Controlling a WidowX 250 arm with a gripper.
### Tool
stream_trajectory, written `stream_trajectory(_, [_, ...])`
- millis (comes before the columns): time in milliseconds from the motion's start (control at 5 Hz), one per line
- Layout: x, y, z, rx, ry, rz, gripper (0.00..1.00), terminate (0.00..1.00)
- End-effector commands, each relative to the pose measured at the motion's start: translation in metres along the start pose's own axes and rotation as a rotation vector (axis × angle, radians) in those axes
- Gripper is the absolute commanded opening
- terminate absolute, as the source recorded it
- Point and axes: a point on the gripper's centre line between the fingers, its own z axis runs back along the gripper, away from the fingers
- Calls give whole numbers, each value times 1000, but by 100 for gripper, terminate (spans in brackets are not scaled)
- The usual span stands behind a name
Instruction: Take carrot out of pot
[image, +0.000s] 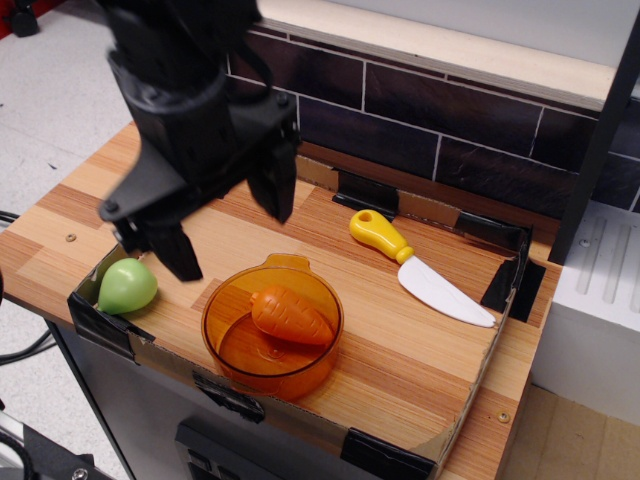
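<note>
The orange carrot (291, 315) lies on its side inside the round translucent orange pot (226, 345), point toward the right. The pot stands near the front edge of the wooden tray, its tab handle at the back. My black gripper (228, 232) hangs above and behind the pot, to its upper left. Its two fingers (180, 250) are spread wide and hold nothing. It is apart from both the carrot and the pot.
A green pear-shaped toy (127, 286) sits in the tray's front left corner. A toy knife (420, 268) with a yellow handle lies at the back right. A low cardboard rim (300, 418) with black taped corners surrounds the tray. A dark brick-pattern wall (450, 130) stands behind.
</note>
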Motion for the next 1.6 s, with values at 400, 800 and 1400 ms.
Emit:
stream_trajectory(400, [-14, 0, -58, 98, 11, 54, 100, 0])
stream_trajectory(800, [-17, 1, -70, 122, 11, 51, 100, 0])
stream_trajectory(1400, [-20, 0, -82, 153, 18, 62, 100, 0])
